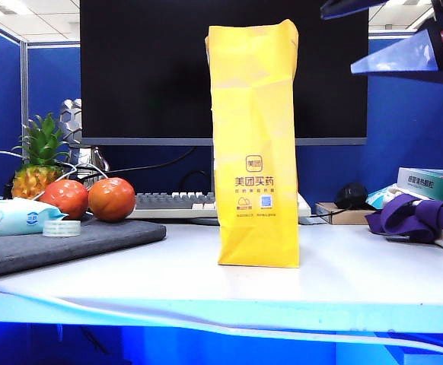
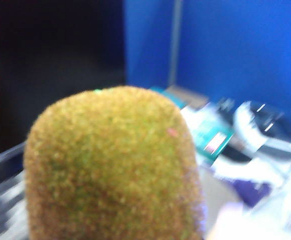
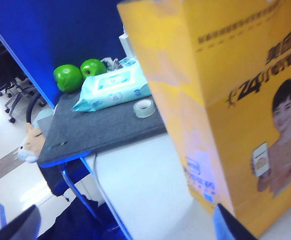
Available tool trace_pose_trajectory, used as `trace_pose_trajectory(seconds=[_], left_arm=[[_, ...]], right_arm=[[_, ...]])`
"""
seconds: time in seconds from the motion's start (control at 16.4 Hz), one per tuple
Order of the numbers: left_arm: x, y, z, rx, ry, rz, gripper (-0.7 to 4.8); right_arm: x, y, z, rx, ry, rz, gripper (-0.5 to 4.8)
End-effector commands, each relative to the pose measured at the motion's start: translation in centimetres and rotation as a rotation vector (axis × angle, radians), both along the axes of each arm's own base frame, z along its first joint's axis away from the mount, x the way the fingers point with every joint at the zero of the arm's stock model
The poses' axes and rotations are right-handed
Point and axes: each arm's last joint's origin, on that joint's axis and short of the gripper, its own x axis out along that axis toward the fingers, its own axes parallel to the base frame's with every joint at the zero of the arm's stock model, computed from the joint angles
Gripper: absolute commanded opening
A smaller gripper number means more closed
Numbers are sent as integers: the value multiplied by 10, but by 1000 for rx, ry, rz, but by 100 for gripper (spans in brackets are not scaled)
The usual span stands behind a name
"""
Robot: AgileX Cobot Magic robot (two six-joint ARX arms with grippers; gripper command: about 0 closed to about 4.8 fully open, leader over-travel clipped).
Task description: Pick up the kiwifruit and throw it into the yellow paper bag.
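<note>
The kiwifruit, fuzzy and brown-green, fills most of the left wrist view right at my left gripper's jaws. It hangs above the desk clutter, and it hides the fingers gripping it. Neither the fruit nor the left gripper shows in the exterior view. The yellow paper bag stands upright in the middle of the white table, its top open. The right wrist view shows the bag's other printed face close by. My right gripper hovers high to the right of the bag's top, its fingers spread wide with nothing between them.
Two red-orange fruits, a pineapple, a wipes pack and a tape roll crowd the grey mat at the left. A monitor and keyboard stand behind. Purple cloth lies right.
</note>
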Motion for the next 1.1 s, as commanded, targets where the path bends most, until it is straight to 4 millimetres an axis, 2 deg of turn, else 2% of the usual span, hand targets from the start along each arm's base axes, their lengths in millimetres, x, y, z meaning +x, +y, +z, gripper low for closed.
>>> trace_pose_trajectory(seconds=[0.06,0.12,0.24,0.31,0.37,0.61,0.67,0.73,0.79,0.92,1.04,1.1], left_arm=[[20,-15,-10,-104,13,-97,75],[34,-23,-16,-110,57,-134,75],[44,-31,-17,-132,111,-173,80],[48,-37,-18,-132,122,-160,223],[48,-37,-17,-143,135,-160,479],[44,-37,-13,-140,185,-229,479],[30,-28,1,-107,148,-228,479],[15,-17,14,-33,76,-134,479],[-8,3,31,117,-33,47,479],[-50,34,58,253,-141,263,479],[-104,68,85,202,-245,375,479],[-148,95,97,168,-352,457,479]], right_arm=[[0,0,5,15,-41,3,479],[0,0,5,24,-26,1,479],[0,0,5,24,-26,1,479],[0,0,5,24,-26,2,479],[0,0,5,25,-26,6,479],[1,0,8,31,-57,0,479],[0,-1,13,41,-95,-4,479],[-3,-2,17,47,-127,-12,479],[-8,-7,26,61,-191,-43,479],[-22,-19,43,75,-314,-162,479],[-44,-31,60,96,-449,-283,479],[-62,-37,69,107,-528,-330,479]])
